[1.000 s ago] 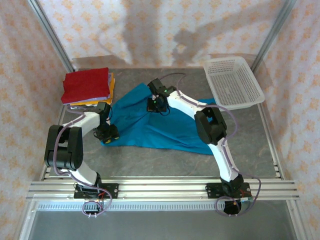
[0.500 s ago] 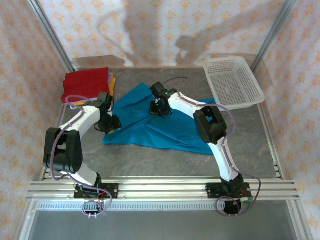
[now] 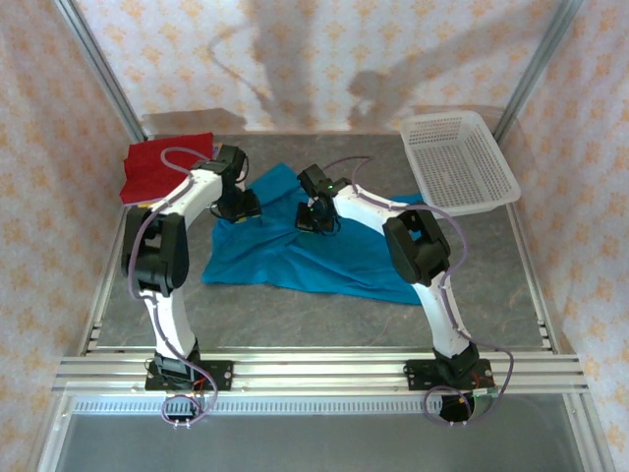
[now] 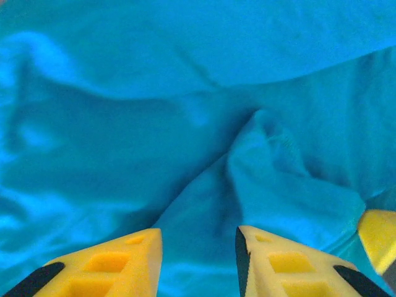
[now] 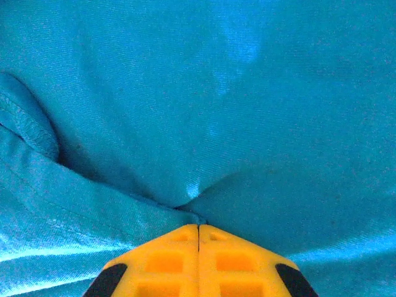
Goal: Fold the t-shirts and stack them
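Folding stage: large teal-blue cloth tee (image 3: 324, 261) lies crumpled near red folded tee stack (image 3: 162, 167). R gripper (image 5: 198, 230) clamped on a fabric ridge. L gripper (image 4: 198, 241) parted over a crease. Next, prob.: L pinches, then both lift together.

1 corner of the red shirt (image 3: 157, 162) (near-right) is hidden behind the left arm (image 3: 197, 190).

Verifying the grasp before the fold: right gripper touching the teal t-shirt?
Touching. In the right wrist view the right gripper is shut, and the teal t-shirt puckers into a pinched fold at its tips.
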Motion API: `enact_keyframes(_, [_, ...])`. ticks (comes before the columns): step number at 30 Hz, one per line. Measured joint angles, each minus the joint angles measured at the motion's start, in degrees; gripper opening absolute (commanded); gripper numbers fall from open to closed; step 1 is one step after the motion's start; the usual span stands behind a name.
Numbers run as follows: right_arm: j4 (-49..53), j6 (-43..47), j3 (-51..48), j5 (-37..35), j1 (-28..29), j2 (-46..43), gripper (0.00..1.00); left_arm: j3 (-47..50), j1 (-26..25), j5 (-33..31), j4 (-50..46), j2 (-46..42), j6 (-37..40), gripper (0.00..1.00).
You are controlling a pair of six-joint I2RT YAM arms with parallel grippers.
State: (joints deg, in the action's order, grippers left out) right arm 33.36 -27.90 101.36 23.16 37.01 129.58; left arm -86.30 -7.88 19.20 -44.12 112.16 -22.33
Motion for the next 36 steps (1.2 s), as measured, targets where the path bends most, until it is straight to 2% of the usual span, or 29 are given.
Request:
enact_keyframes(13, [0.2,0.1,0.5,0.4,0.0,0.0,0.0,-9.6,-1.4,0.3,0.2,10.0,0.8,0.35])
enact_keyframes(16, [0.2,0.1,0.5,0.4,-0.1,0.0,0.0,-9.6,-1.4,0.9,0.2,11.2,1.0,0.26])
enact_keyframes(20, [0.3,0.3,0.6,0.4,-0.1,0.0,0.0,-9.7,-1.4,1.4,0.2,12.0,1.1,0.06])
enact_keyframes(23, [0.3,0.5,0.7,0.4,-0.1,0.0,0.0,-9.7,-1.4,1.6,0.2,12.0,1.4,0.0])
enact_keyframes(36, [0.5,0.5,0.7,0.6,-0.3,0.0,0.01,-9.8,-1.4,1.3,3.7,9.9,-1.9,0.0])
